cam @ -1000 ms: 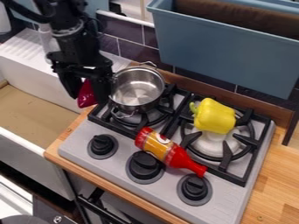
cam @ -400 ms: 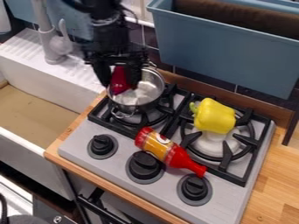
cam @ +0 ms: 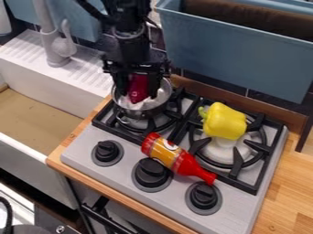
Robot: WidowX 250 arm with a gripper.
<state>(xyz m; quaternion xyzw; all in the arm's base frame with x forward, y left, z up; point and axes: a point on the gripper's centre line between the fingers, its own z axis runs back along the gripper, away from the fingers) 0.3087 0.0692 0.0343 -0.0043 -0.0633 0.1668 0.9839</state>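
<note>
The black gripper (cam: 138, 93) hangs over the steel pot (cam: 144, 112) on the left burner, its fingers shut on a dark red object (cam: 138, 87). The object's lower end is within the pot's rim as seen from the camera; whether it touches the pot's bottom I cannot tell. A yellow bell pepper (cam: 223, 121) rests over the right burner. Between the burners and the knobs lies a red and orange bottle (cam: 177, 159), its red tip toward the right knob.
The stove (cam: 116, 179) has black grates and several knobs along its front. Behind it stands a blue-grey bin (cam: 235, 55) with something brown inside. At the left are a white sink (cam: 52, 87) and a grey faucet (cam: 51, 41). Wooden counter (cam: 293, 183) borders the stove.
The arm has moved right from beside the pot at the sink's edge to above the pot, carrying the red object. Pot, pepper and bottle have stayed put.
</note>
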